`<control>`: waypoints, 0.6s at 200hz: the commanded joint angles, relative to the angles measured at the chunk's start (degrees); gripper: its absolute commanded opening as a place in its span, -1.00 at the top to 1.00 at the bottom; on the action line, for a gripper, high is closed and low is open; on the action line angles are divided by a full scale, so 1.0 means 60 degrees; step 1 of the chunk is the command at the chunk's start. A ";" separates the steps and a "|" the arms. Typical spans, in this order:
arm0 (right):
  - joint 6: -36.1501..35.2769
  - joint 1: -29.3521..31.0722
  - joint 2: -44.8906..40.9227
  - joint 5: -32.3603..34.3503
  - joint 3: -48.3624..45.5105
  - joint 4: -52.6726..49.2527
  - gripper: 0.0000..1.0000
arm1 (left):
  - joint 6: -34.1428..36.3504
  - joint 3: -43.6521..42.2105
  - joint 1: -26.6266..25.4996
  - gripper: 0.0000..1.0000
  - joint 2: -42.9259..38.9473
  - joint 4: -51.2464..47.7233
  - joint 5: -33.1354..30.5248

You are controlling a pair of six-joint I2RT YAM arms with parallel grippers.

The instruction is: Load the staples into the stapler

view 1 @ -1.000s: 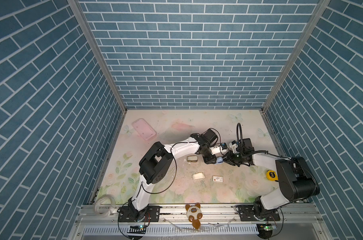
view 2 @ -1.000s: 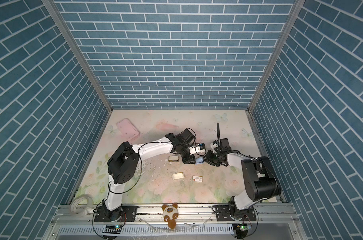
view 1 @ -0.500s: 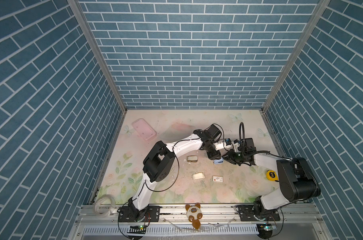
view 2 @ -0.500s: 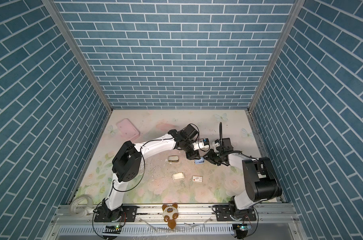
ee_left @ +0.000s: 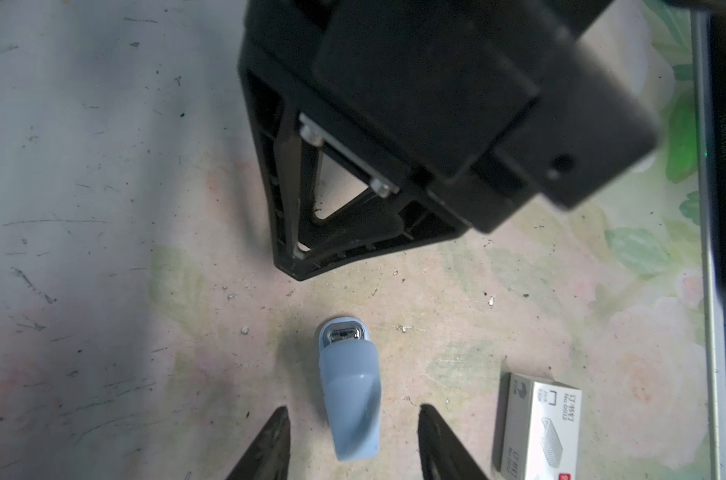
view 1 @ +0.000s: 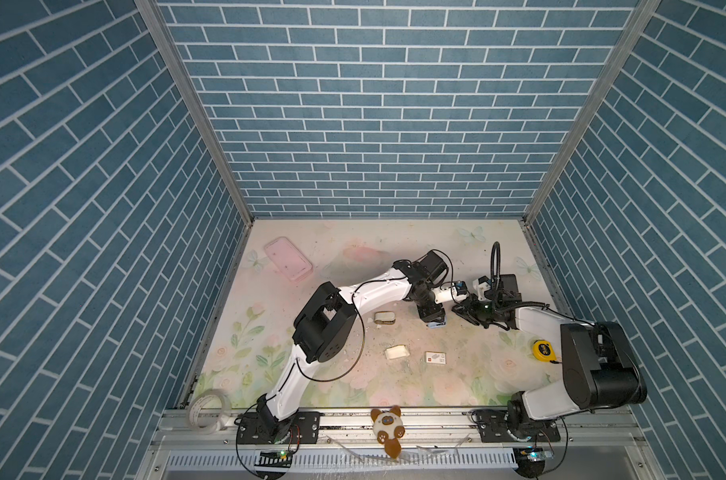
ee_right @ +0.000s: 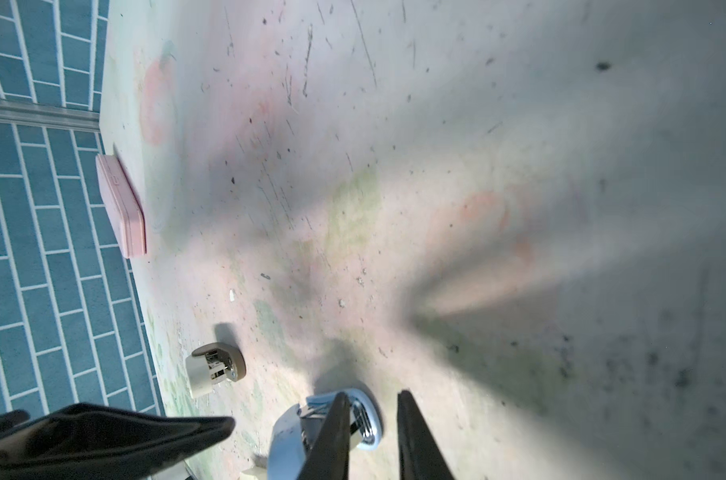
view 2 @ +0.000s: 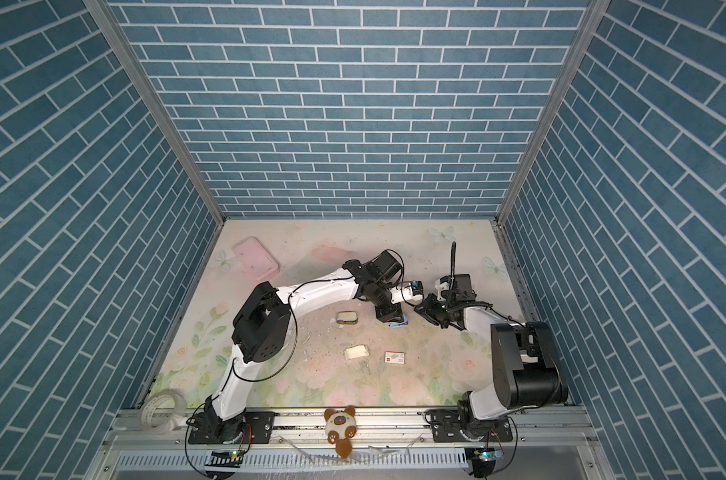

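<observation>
- The left claw [ee_left: 353, 409] hangs low over the bench [view 1: 457, 390]. Its jaws stand apart on either side of the pale blue stapler [ee_left: 351, 395], with a gap showing on each side, so it grips nothing.
- Over the last second that arm has slid a little toward the right arm, while the stapler has stayed where it sat. To me that reads as a hold let go, or a fresh one being lined up.
- The right claw [ee_right: 371, 397] sits just beside the stapler's metal nose. Its jaws are narrow, with bare bench showing between them, and it has drawn back a little from the stapler.
- The staples are in neither claw. The white sleeve [ee_left: 535, 428] with its red mark lies just beside the stapler. The small white card tray [view 1: 396, 352] lies near it, apart from both claws. The strips are too small to pick out from here, though they are probably in that tray.
- So loading has not begun. A strip must be fetched first, and the stapler held steady.
</observation>
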 commanded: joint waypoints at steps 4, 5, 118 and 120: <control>0.0104 -0.0225 -0.0510 0.0061 0.0115 -0.0570 0.55 | 0.0220 0.0296 -0.0100 -0.03 0.0364 -0.0319 -0.0051; 0.0103 -0.0227 -0.0519 0.0057 0.0111 -0.0584 0.55 | 0.0222 0.0302 -0.0101 -0.03 0.0366 -0.0316 -0.0062; -0.0124 -0.0448 -0.1187 -0.0108 0.0068 -0.1198 0.58 | 0.0261 0.0337 -0.0146 0.24 0.0665 -0.0341 -0.0353; -0.0129 -0.0449 -0.1187 -0.0119 0.0068 -0.1198 0.58 | 0.0262 0.0345 -0.0146 0.26 0.0670 -0.0341 -0.0354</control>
